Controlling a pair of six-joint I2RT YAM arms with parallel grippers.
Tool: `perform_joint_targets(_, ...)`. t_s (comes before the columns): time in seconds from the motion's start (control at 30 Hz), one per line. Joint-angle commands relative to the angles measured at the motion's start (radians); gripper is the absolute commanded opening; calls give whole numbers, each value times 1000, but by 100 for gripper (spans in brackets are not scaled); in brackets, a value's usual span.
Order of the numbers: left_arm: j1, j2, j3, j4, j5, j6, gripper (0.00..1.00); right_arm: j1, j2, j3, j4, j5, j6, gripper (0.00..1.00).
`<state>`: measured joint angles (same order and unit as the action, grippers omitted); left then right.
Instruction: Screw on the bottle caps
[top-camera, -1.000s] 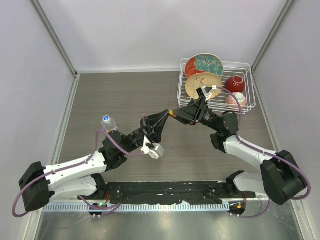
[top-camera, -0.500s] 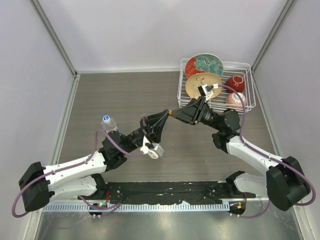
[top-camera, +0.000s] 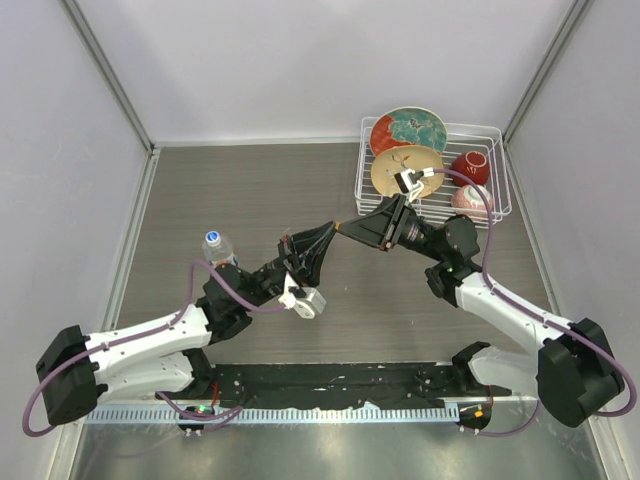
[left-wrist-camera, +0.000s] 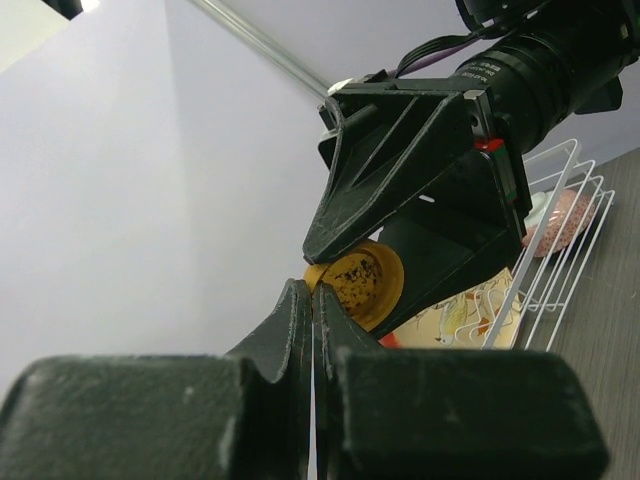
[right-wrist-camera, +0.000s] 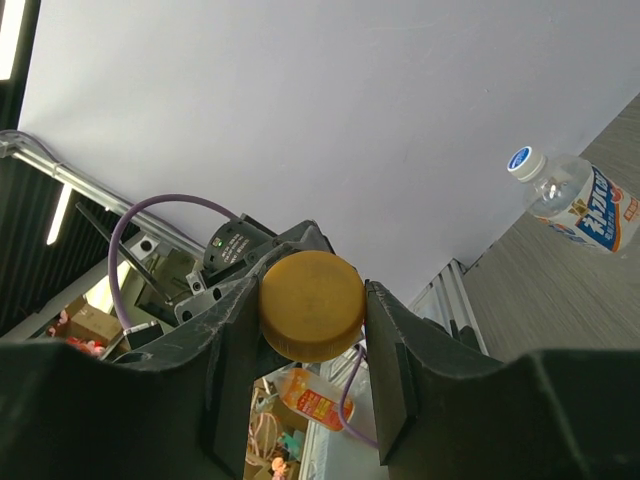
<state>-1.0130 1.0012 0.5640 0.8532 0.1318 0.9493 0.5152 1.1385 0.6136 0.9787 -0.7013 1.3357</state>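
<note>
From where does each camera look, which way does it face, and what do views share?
Top external: above, behind the robot, looking down on the table; left arm and right arm show, left hand and right hand tip to tip.
Left wrist: looks along its own shut fingers at the right hand gripping the orange cap.
Right wrist: looks past its own fingers and that cap toward the water bottle.
Shared: both wrist views show the cap; top and right wrist, the bottle.

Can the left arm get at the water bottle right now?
Probably yes: the water bottle stands alone beside that arm, with nothing blocking it. But the left gripper is shut on the orange cap's rim, so it must open and back off first.
</note>
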Motion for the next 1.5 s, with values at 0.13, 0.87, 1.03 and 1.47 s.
perform_joint_targets(0.13,7,-26,-19,20,-27,-15,16,3,-48,58,-44,5,-79,29)
perform_joint_targets(0.87,53,-70,128,-629,-385,-803,83,5,-255,480,-1181,482,-908,28)
perform_joint_targets(1.03,195,37,117,-574,-272,-1015,88,5,-301,492,-1204,526,-931,28)
perform_joint_targets(1.47,280,298,140,-424,-228,-1101,87,5,-356,463,-1227,560,-942,28)
